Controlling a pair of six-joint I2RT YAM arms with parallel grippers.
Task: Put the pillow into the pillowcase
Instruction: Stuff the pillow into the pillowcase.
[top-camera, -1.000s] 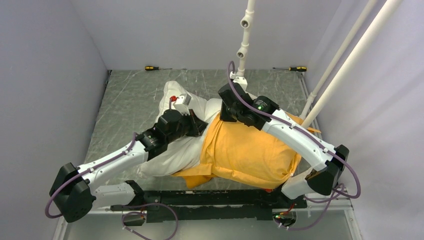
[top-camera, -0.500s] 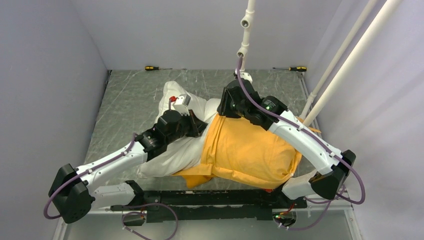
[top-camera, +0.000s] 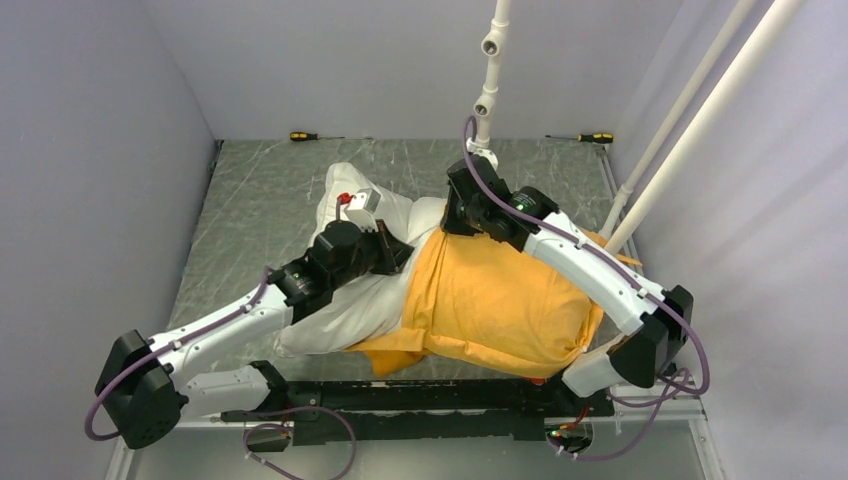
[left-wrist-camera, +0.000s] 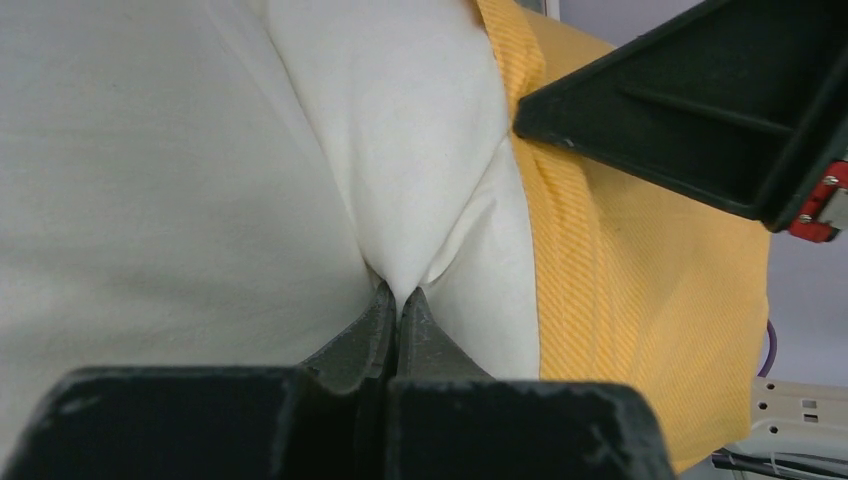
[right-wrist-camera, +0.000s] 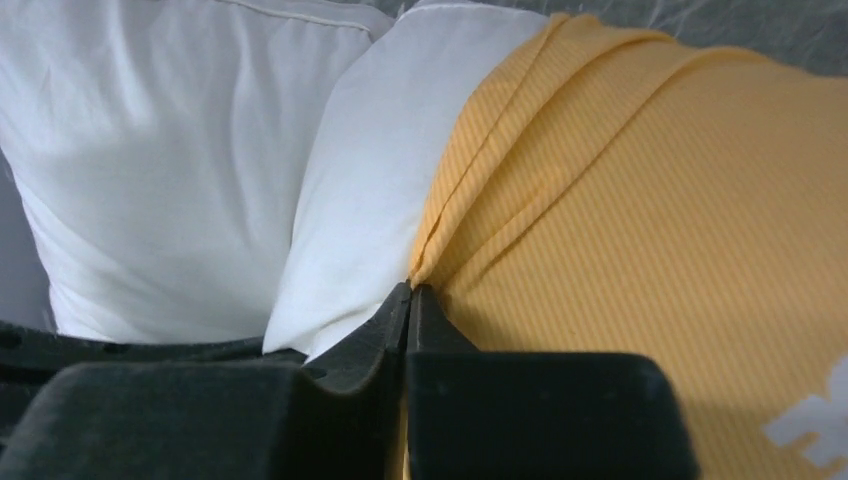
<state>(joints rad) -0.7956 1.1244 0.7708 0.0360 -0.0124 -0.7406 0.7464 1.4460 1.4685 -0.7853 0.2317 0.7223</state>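
Top view: the pillow (top-camera: 335, 225) is lying aslant across the middle of the grey surface (top-camera: 250, 200), its bare white end pointing toward the far left. The pillowcase (top-camera: 490, 295) is covering the right-hand part of the pillow; its open edge is crossing the pillow's middle, and a loose orange flap is trailing off at the near side.

Left claw (left-wrist-camera: 398, 297): the jaws are pressing together on a pinch of white pillow fabric, with creases running into the tips, just left of the orange hem. In the top view it is sitting on the pillow beside the case opening (top-camera: 393, 252).

Right claw (right-wrist-camera: 410, 290): the jaws are lying closed against each other, and the ribbed hem of the pillowcase is running straight into the tips, so it is gripping the hem at the far side of the opening (top-camera: 452, 222).

Two screwdrivers (top-camera: 305, 135) are lying along the far edge of the surface, well apart from the pillow.
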